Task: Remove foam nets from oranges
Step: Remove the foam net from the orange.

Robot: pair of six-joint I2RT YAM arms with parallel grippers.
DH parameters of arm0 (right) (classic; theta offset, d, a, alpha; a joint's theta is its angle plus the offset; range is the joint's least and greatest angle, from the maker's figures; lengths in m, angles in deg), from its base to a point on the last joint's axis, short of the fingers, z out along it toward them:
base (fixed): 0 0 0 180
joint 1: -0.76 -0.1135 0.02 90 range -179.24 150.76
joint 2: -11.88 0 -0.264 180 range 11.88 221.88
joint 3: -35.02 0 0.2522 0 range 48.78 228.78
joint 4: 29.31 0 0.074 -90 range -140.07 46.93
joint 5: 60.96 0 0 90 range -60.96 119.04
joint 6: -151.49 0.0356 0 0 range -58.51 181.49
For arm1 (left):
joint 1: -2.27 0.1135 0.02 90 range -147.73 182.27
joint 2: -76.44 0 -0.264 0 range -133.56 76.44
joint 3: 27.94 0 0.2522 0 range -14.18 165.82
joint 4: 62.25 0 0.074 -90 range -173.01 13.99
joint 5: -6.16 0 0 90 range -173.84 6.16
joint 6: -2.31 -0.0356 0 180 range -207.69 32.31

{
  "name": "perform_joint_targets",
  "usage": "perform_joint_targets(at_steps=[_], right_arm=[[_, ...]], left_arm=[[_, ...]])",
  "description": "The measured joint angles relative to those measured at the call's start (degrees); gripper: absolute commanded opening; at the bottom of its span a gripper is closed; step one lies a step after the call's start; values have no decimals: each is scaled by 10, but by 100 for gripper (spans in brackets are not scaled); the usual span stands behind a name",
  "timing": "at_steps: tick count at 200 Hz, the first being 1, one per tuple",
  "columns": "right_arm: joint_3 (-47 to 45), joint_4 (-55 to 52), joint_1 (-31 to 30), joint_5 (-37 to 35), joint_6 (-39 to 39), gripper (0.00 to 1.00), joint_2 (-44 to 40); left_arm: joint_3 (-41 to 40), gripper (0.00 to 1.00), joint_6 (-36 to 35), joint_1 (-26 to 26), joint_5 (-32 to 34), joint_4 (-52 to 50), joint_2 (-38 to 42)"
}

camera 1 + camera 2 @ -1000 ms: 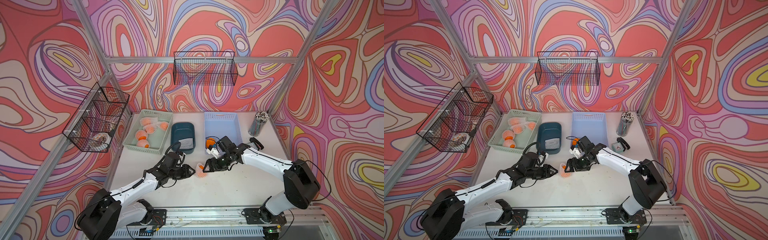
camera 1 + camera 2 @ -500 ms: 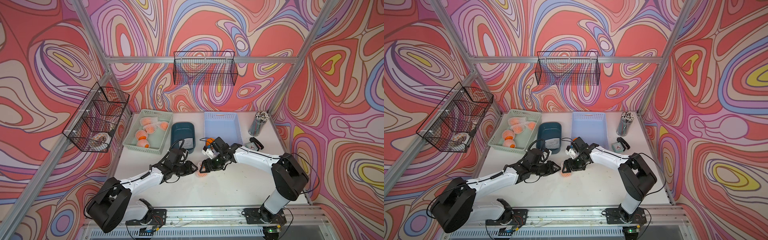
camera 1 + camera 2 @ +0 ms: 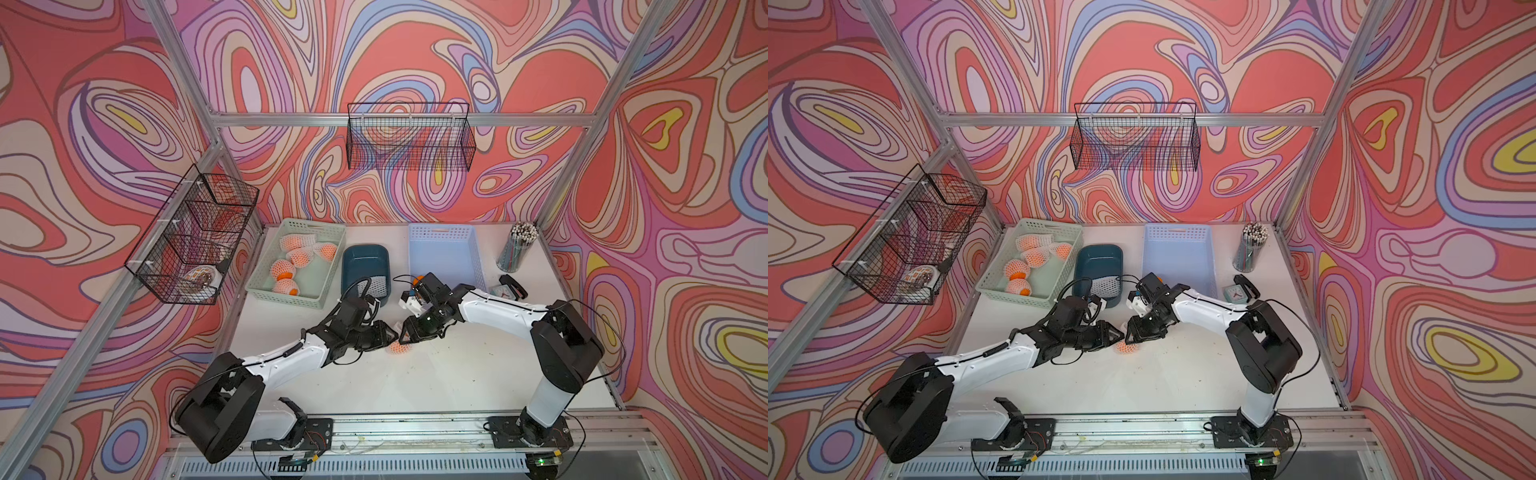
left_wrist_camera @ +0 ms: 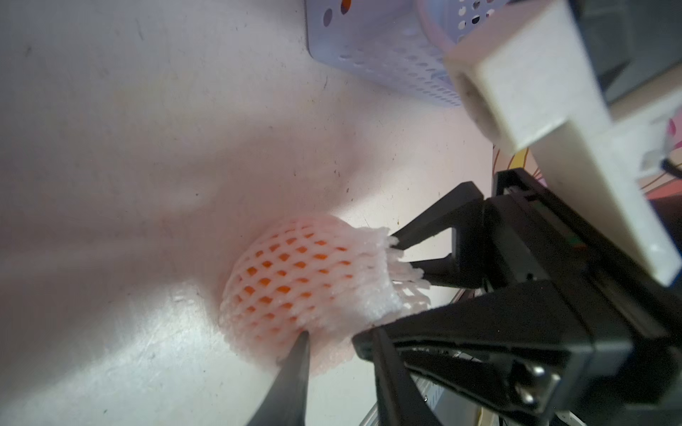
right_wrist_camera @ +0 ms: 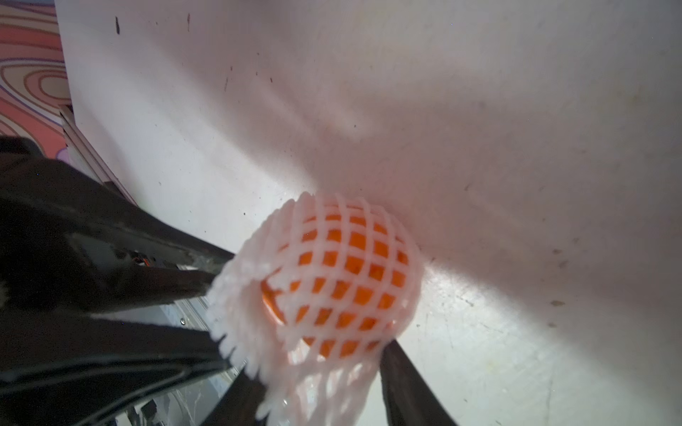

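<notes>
Orange (image 3: 398,348), netted, lies between left pincer (image 3: 390,333) and right pincer (image 3: 409,337)

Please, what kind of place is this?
Probably a robot test cell: two robot arms bolted to a rail, an aluminium frame, and swirl-printed walls around a small white table.

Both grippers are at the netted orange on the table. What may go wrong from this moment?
1. The right gripper reaches only the frayed end of the foam net; the thin strands may slip out or tear.
2. The orange lies on the bare table with nothing to stop it; a pull may roll it away.
3. The left gripper is very near the right one; they may collide.
</notes>
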Motion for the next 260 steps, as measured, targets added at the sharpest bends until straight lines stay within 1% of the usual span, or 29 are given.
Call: perform_joint_targets(at_steps=[23,34,63,88,107,127,142,182,239,260], right_arm=[[17,-2,0,-2,1,25,10],[23,-2,0,-1,5,23,16],[32,-2,0,10,5,11,21],[38,-2,-1,19,8,3,23],[45,-9,-2,21,9,0,25],[54,-19,-2,22,9,0,25],[59,-26,-2,21,10,0,25],[64,-33,-2,26,17,0,25],[66,-28,9,56,47,0,25],[75,-29,19,68,56,0,21]], left_arm=[[0,29,4,-1,-1,4,-1],[1,29,6,-2,-2,5,-2],[2,28,11,-6,-5,11,-3],[2,28,15,-8,-8,15,-4],[3,29,17,-8,-8,15,-4],[5,34,17,-8,-6,11,1],[6,40,19,-7,-4,5,15],[6,54,20,2,5,-16,79],[2,62,20,19,24,-58,158],[-4,64,20,23,29,-73,182]])
